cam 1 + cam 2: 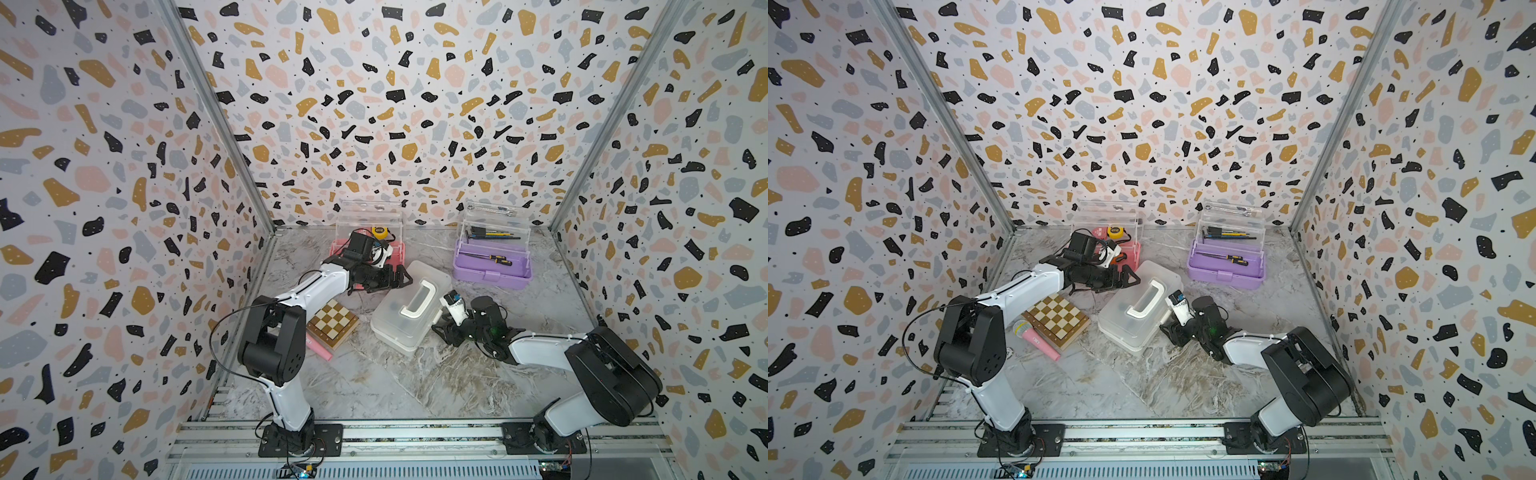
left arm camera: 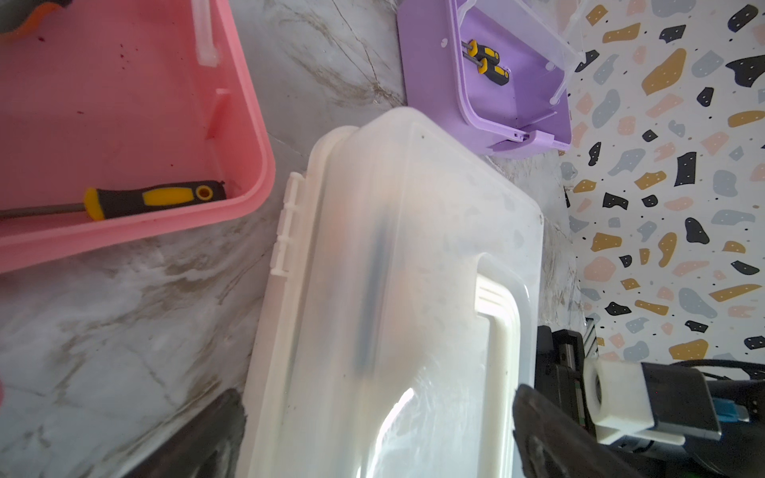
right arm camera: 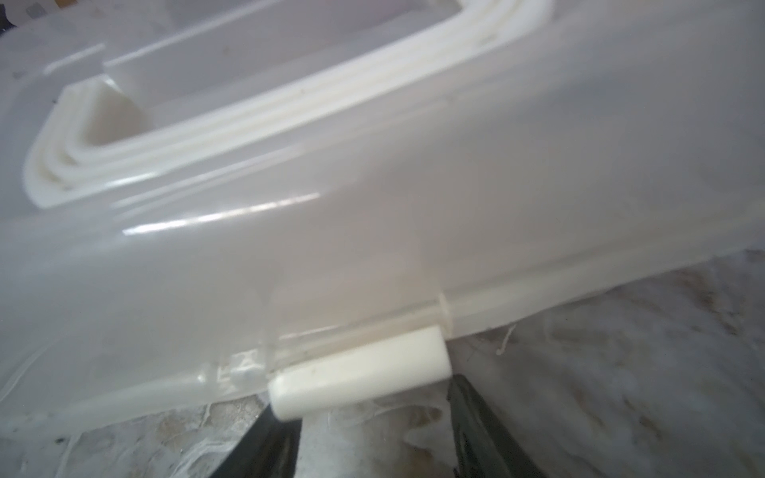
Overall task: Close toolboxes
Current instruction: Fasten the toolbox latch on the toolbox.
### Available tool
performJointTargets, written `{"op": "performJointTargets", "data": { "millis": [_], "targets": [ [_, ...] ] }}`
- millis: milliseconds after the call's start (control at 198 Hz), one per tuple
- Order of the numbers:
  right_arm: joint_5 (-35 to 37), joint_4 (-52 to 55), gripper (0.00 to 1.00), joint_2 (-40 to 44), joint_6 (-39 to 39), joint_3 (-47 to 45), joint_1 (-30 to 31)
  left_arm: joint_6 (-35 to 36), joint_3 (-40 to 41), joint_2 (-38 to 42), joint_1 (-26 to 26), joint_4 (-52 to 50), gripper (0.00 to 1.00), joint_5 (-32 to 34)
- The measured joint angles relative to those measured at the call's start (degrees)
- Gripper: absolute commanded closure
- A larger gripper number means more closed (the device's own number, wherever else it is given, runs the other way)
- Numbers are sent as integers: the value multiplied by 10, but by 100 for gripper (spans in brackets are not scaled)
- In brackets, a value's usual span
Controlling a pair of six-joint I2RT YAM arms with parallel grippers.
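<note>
1. Three small rectangular plastic toolboxes sit on your marble-patterned counter (image 1: pixel 415 382); the white-based toolbox with the frosted lid (image 1: pixel 390 316) lies slantwise in the middle, lid closed, its white handle (image 1: pixel 409 313) folded flat on top.
2. At the back, behind your left arm, the pink-based toolbox (image 1: pixel 397 252) stands open, its clear lid (image 1: pixel 370 216) upright; a yellow tape measure (image 1: pixel 379 232) shows at its back edge; the left wrist view shows a black-and-yellow screwdriver (image 2: pixel 153 198) on its floor.
3. Back right, well apart from the pink one, the purple-based toolbox (image 1: pixel 490 274) is likewise open; its tool-laden lid (image 1: pixel 494 232) is upright; two short black-and-yellow screwdrivers (image 1: pixel 490 259) lie in the base.
4. Your left claw (image 1: pixel 402 276) is released, jaws spread wide at the white toolbox's far corner; in the left wrist view its fingers (image 2: pixel 198 434) stand either side of the lid's end; whether they touch it I cannot tell.
5. Your right claw (image 1: pixel 439 330) sits low against the white toolbox's near long side; its fingers (image 3: pixel 269 447) stand part-way apart just beneath the white latch (image 3: pixel 360 372); whether they pinch it I cannot tell.
6. Beside your left arm lies a wooden chequered box (image 1: pixel 334 324), near the white toolbox; a pink toy microphone (image 1: pixel 1036 338) lies just beside it.
</note>
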State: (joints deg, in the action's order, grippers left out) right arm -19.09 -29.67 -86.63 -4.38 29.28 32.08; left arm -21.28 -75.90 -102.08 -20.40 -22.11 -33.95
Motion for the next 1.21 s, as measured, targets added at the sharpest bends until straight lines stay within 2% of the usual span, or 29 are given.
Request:
{"op": "performJointTargets", "data": {
  "millis": [490,682,1212],
  "targets": [
    [-55,-22,41,-42,61,17,-14,8,0,-28,5,-5,1,-10],
    [-56,-20,45,-45,82,21,-15,8,-1,-34,5,-7,1,-16],
    [-51,1,45,-28,130,26,-15,12,-17,-43,9,-21,0,-27]
  ]
}}
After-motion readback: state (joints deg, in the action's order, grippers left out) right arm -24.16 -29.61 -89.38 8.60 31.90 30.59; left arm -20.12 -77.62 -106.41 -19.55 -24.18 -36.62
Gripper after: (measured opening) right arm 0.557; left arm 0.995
